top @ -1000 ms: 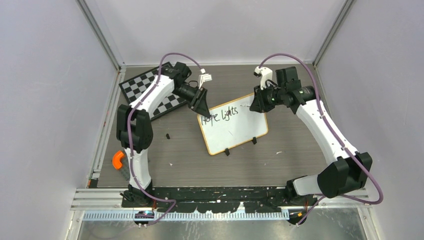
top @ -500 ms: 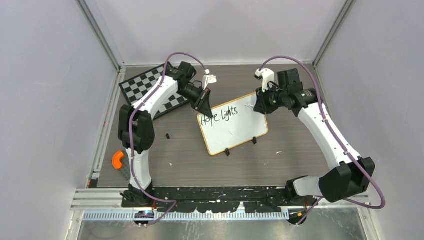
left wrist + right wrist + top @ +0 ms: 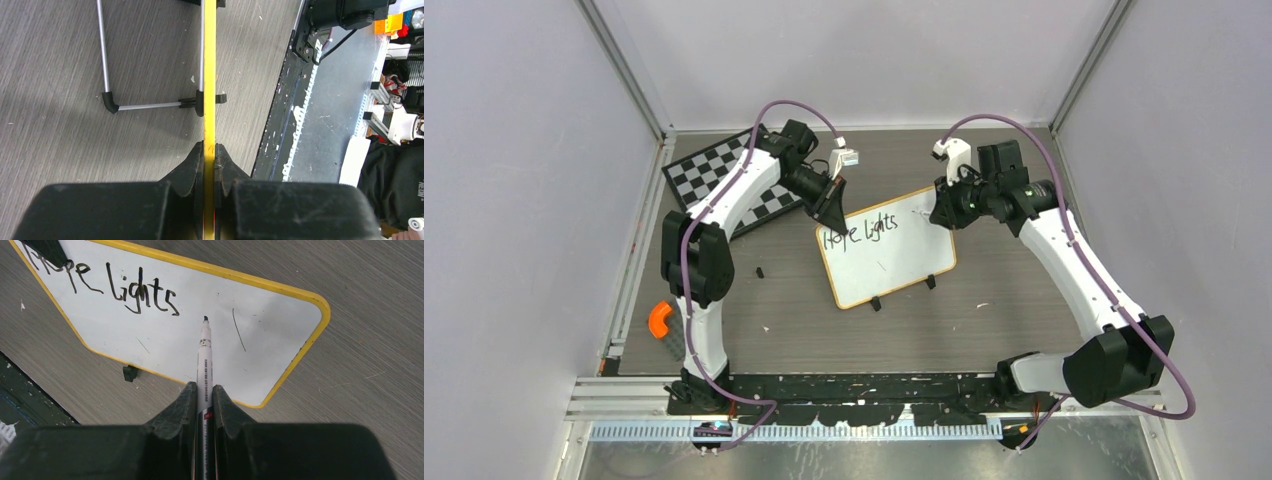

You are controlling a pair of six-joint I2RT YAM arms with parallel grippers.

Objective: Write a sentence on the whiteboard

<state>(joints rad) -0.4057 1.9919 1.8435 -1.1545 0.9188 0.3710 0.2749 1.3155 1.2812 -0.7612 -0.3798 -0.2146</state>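
Dark wood-grain table [image 3: 1024, 330] fills the floor of a grey-walled booth, and it looks as it did a second ago. The whiteboard [image 3: 889, 260] lies at its middle, turned at a slant, with "Hope lights" written along its far edge. Since the earlier picture it has slid a little toward the left, its two black clip feet moving with it. The chessboard [image 3: 699, 175] at the far left corner has not moved.

The left gripper [image 3: 830, 208] pinches the board's far-left corner. In the left wrist view its fingers are clamped on the yellow rim, seen edge-on. Its wrist has drawn slightly toward the far side of the table since a second ago. The right gripper [image 3: 943, 207] hangs over the board's far-right corner in nearly the same spot as before, though its forearm has shifted slightly. It is closed around a marker [image 3: 204, 355], whose black tip sits between the final "s" and a thin lone stroke. Whether the tip touches the surface I cannot tell.

An orange piece [image 3: 660, 319] at the table's left edge and a small black bit [image 3: 759, 271] left of the board lie unchanged.
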